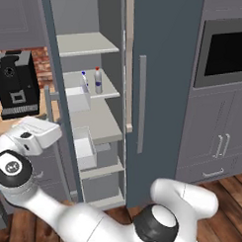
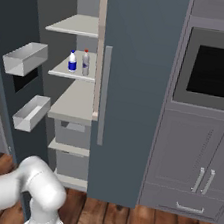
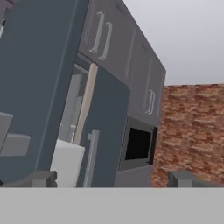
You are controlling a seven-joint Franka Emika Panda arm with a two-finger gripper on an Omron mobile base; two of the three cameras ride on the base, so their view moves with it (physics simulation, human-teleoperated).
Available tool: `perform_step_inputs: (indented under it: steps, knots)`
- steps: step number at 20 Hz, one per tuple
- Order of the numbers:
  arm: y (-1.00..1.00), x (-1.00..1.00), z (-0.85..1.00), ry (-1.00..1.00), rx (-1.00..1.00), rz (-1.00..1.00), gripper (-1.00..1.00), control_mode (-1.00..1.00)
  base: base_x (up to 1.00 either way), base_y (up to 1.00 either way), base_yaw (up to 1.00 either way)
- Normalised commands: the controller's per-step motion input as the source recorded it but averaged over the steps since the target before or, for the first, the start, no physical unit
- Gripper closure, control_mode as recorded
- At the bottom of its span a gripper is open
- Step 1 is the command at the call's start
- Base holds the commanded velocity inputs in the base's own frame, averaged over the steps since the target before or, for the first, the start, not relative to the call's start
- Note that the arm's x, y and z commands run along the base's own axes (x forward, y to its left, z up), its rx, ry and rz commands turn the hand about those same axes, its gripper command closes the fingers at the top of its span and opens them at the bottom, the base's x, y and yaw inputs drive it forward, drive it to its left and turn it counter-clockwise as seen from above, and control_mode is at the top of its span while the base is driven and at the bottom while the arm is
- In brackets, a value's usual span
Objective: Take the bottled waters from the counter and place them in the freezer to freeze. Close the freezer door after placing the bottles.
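Both bottled waters stand side by side on a middle shelf inside the open freezer (image 1: 96,124). The white one with the blue cap (image 1: 84,81) (image 2: 72,61) is on the left and the clear-grey one with the red cap (image 1: 98,81) (image 2: 85,62) on the right. The freezer door (image 1: 60,95) (image 2: 9,29) is swung wide open to the left, with two pale bins on its inner side. My gripper (image 3: 113,179) is open and holds nothing. My white hand (image 1: 37,132) hangs low and left of the door's edge, beside the counter (image 1: 2,122).
A black coffee machine (image 1: 15,82) stands on the counter, left of the open door. The twin door (image 2: 132,86) with its vertical bar handle (image 2: 102,95) is closed. A grey wall-oven cabinet (image 2: 214,65) stands to the right. The floor is wood (image 2: 119,221).
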Motion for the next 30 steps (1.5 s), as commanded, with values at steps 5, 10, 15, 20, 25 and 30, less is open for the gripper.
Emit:
perform_step_inputs:
  steps: [5, 10, 15, 20, 25, 30]
  knots:
    - [0.02, 0.60, -0.07, 0.15, -0.06, -0.01, -1.00, -1.00, 0.00, 0.00, 0.00]
    - [0.00, 0.39, -0.35, 0.12, -0.05, 0.00, -1.00, -1.00, 0.00, 0.00, 0.00]
    - [0.00, 0.32, -0.36, 0.06, -0.06, 0.00, -1.00, -1.00, 0.00, 0.00, 0.00]
    - [-0.02, 0.36, -0.22, 0.00, -0.11, 0.00, -1.00, -1.00, 0.00, 0.00, 0.00]
    - [-0.02, 0.38, -0.10, 0.00, -0.07, 0.00, -1.00, -1.00, 0.00, 0.00, 0.00]
    - [-0.14, 0.11, 0.00, 0.00, 0.00, 0.00, -1.00, -1.00, 0.00, 0.00, 0.00]
